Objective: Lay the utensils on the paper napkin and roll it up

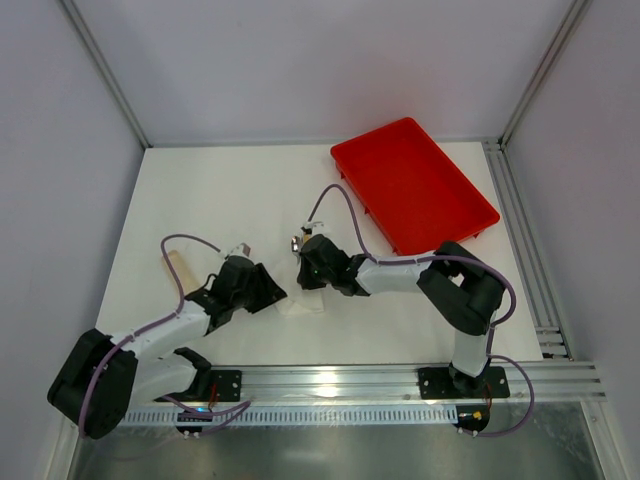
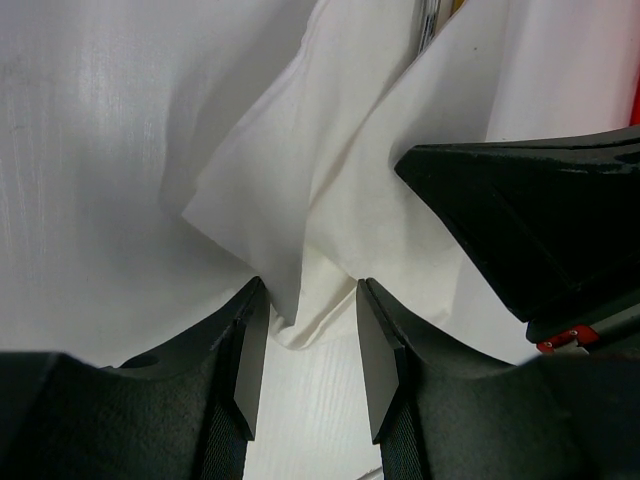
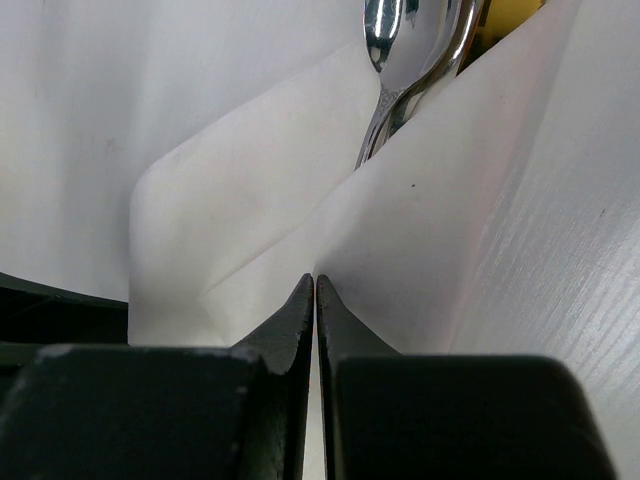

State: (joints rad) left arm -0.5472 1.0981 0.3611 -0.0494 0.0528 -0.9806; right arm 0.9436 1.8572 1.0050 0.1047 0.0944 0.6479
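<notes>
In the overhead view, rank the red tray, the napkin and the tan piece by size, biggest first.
1. Red tray, clearly largest.
2-3. Napkin and tan piece: unsure; the napkin is mostly covered and its visible patch looks similar.

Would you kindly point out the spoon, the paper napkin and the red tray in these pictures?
spoon (image 3: pixel 385 35): right wrist view, on its shiny bowl.
paper napkin (image 2: pixel 340 190): left wrist view, on its raised white fold.
red tray (image 1: pixel 410 185): top external view, on its bare floor.
</notes>
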